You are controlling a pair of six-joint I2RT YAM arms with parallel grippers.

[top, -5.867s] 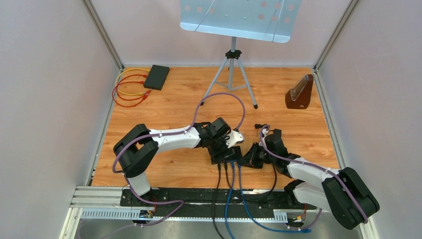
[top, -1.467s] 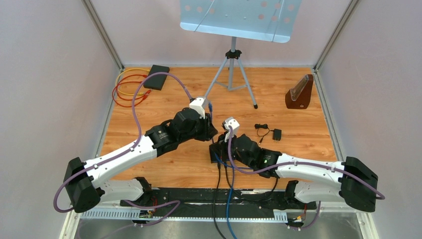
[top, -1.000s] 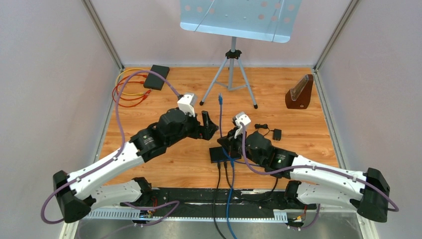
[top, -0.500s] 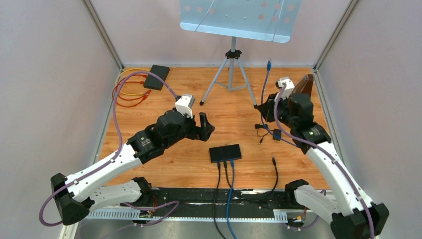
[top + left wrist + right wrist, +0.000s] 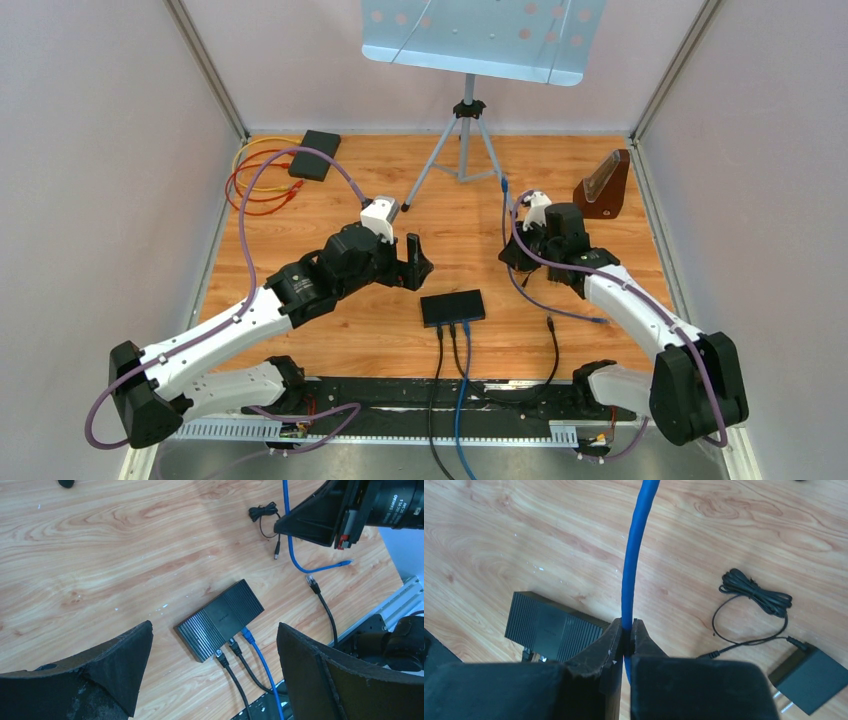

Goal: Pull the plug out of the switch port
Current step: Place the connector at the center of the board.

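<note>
Top external view has the black switch (image 5: pixel 453 307) on the wood floor just toward 6 o'clock from centre. The right gripper (image 5: pixel 512 250) sits at 2 o'clock from it and the left gripper (image 5: pixel 415 262) at 10 o'clock, neither touching it. From the right wrist, the right gripper's fingers (image 5: pixel 614 640) are pressed together, pinching the free blue cable (image 5: pixel 636 555), which runs up and away toward 12 o'clock. That cable is clear of the switch: one end rises above the fingers, and the other end, a plug (image 5: pixel 345 563), lies on the wood at 3 o'clock from the switch. From the left wrist, the left gripper's jaws are spread wide and hold nothing. The switch's ports hold three plugs side by side: two black leads (image 5: pixel 235 652) and one blue lead (image 5: pixel 257 652). A loose black lead (image 5: pixel 322 605) lies at 3 o'clock from the switch.
</note>
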